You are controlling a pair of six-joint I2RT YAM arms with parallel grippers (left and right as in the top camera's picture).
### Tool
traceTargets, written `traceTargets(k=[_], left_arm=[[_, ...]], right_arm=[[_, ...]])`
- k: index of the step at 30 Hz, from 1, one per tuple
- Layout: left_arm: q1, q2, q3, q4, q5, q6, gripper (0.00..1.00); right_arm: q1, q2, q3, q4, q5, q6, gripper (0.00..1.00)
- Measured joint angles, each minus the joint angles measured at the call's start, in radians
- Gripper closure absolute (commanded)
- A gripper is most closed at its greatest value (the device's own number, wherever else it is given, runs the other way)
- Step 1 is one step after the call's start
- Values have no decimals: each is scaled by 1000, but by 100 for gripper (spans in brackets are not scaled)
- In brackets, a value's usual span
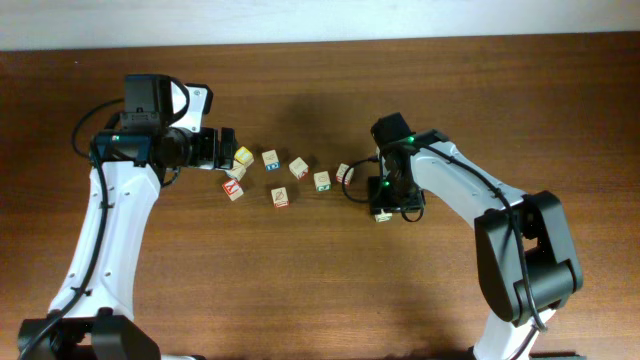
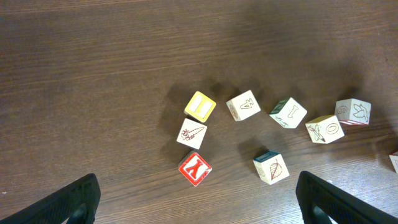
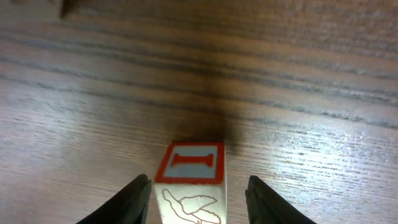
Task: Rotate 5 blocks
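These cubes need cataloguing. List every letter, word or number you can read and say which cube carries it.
"I", red, on the red-framed cube in the right wrist view.
"Y" on the red-topped cube.
"O" on the pale cube, beside a drawing.
"4" on the neighbouring cube right of the yellow cube.
The yellow cube's mark is unclear.
The other faces show only small drawings, apart from a "1" on the cube right of the "4"; no words are visible.

Left arm (image 1: 108, 215) extends from its base and bends rightward at the wrist; the left end effector (image 1: 232, 152) is held with jaws spread wide. Right arm (image 1: 470, 190) folds leftward; the right end effector (image 1: 384, 214) points downward, fingers (image 3: 135, 198) partly apart.
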Motion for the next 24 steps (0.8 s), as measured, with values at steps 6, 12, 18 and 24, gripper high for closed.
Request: traceTargets(k=[6,12,18,24], left_arm=[[0,0,0,0,0,0,1],[0,0,0,0,0,0,1],[0,0,0,0,0,0,1],[0,0,0,0,0,0,1]], right_arm=[[0,0,-14,-18,14,64,56],[0,0,-14,-50,19,121,58],[16,0,-14,-67,18,168,61],[25,0,-14,-94,18,189,59]])
